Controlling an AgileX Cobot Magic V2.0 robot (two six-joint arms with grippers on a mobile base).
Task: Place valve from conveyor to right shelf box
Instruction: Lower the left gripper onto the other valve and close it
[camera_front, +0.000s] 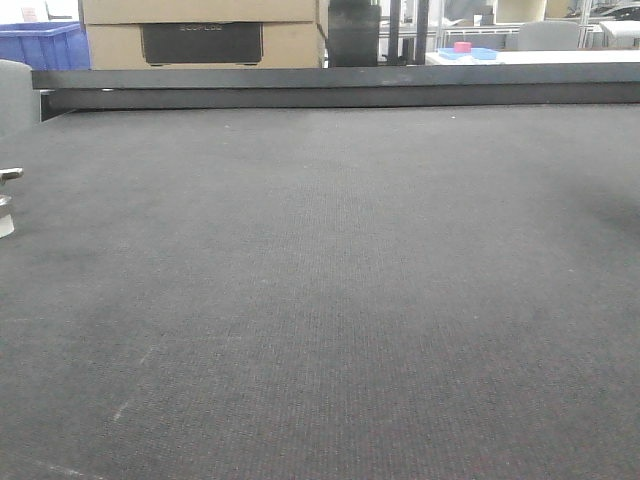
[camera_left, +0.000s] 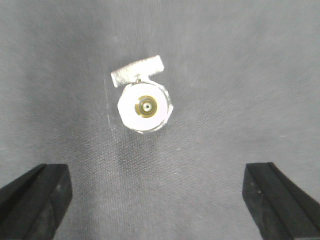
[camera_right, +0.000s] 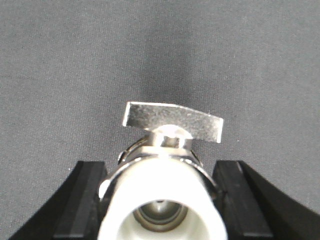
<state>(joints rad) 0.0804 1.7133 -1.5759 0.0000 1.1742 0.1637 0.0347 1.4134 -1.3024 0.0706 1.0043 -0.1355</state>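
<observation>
At the far side I see stacked cardboard boxes (camera_front: 110, 45), the lower one with a dark panel (camera_front: 202, 43) on its face; to their left sits a blue plastic crate (camera_front: 45, 45); to their right stands a tall black block (camera_front: 353, 32); further right I make out a white table (camera_front: 560, 57) carrying a blue tray (camera_front: 480, 54) with something small and red (camera_front: 462, 46) on it; the light is even and indoor, with no hard shadows.
</observation>
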